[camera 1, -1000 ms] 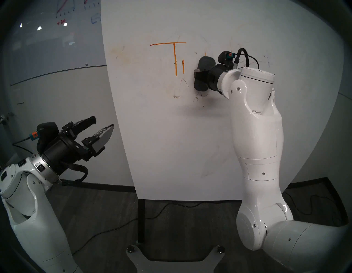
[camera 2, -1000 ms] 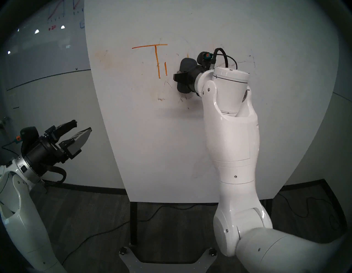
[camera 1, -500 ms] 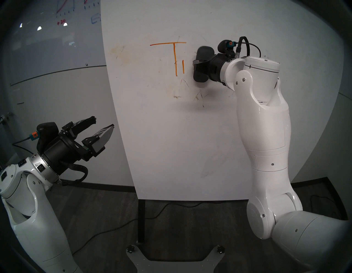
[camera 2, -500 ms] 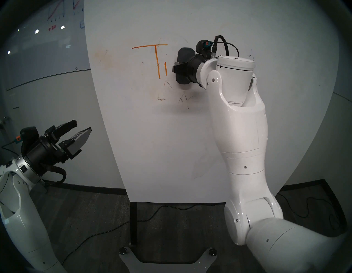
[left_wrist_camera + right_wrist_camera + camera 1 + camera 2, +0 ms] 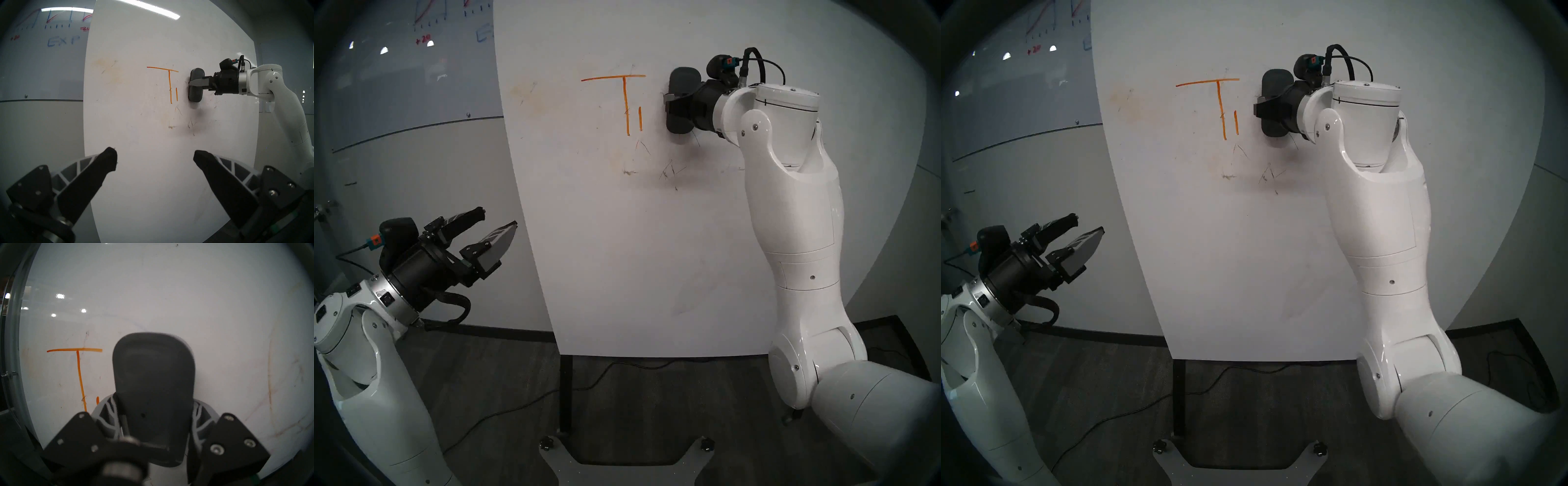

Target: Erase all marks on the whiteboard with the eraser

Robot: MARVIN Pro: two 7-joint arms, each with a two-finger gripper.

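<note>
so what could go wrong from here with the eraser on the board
1. The dark grey oblong eraser sits right of the orange "T" and "i" strokes; a vertical pass could miss them.
2. Faint dark scribbles lower on the large white whiteboard may get skipped.

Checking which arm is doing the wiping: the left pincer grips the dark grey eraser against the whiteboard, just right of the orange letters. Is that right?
Wrong arm. The right pincer grips the dark grey eraser against the whiteboard, just right of the orange letters; the left wrist view shows it. The left pincer is open and empty.
</note>
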